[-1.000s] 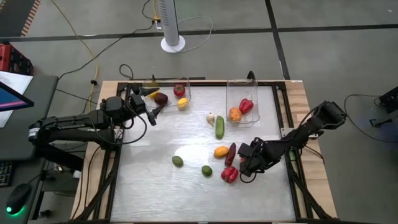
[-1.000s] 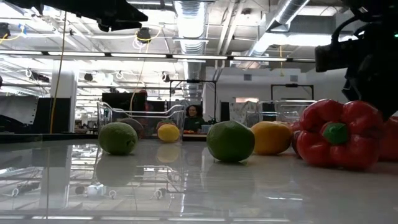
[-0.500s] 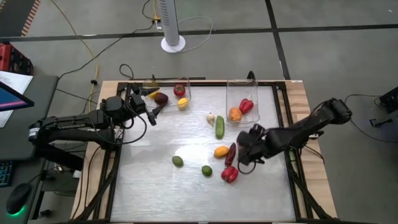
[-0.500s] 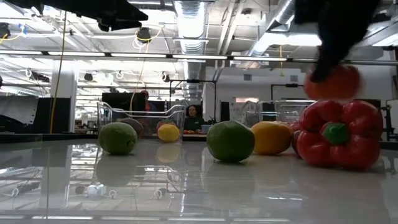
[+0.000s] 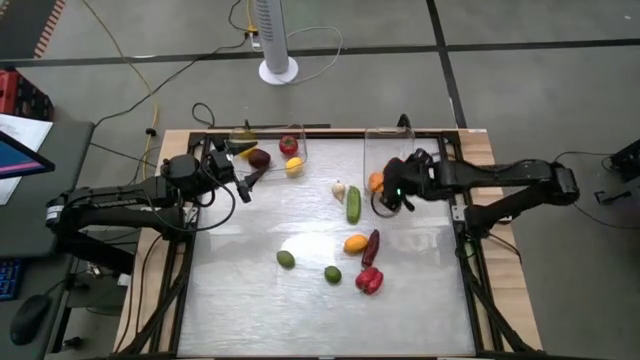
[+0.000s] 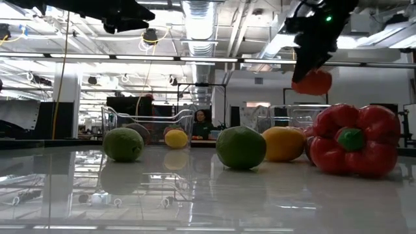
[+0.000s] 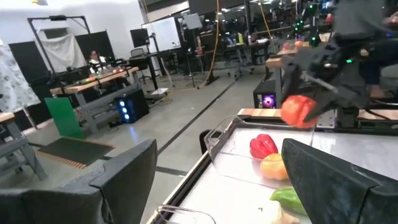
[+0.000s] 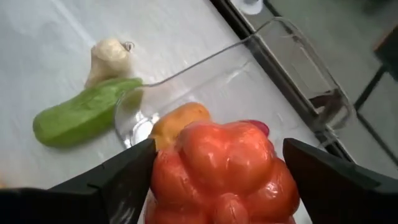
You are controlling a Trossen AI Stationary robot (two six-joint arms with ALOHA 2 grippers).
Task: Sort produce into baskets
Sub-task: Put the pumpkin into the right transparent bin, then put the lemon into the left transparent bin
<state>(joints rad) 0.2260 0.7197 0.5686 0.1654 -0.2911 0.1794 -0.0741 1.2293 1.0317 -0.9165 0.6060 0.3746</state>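
A red bell pepper (image 8: 225, 167) is being held, clamped between the right gripper's (image 5: 397, 190) fingers, above the right basket (image 5: 385, 140); release is called for next.

No readable text, label, brand or number showed in any view — not on the produce, the baskets or the arms — and the whiteboard far off at twelve o'clock stayed illegible.

Right hand (image 5: 393, 192) is raised and clamped around a load, while left hand (image 5: 243, 178) waits, fingers apart.
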